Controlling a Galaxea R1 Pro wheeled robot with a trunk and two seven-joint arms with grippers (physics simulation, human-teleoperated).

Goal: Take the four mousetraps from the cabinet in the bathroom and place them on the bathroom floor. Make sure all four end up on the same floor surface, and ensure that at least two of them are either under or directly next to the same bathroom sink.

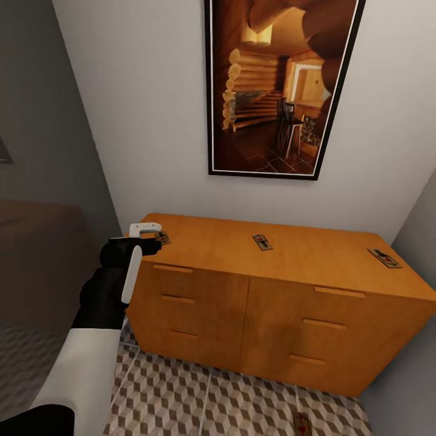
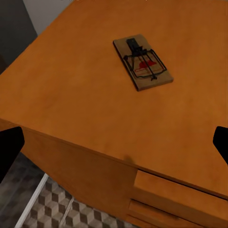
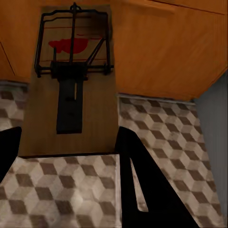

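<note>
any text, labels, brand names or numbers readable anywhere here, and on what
None can be read.
Mousetrap held in the right gripper: a red mark, no letters visible.
Mousetrap near the left gripper: a red mark and faint lines, too blurred to read.
Middle mousetrap and far-right mousetrap on the cabinet: too small to tell.
Framed picture on the wall: a log-cabin interior, no lettering.
</note>
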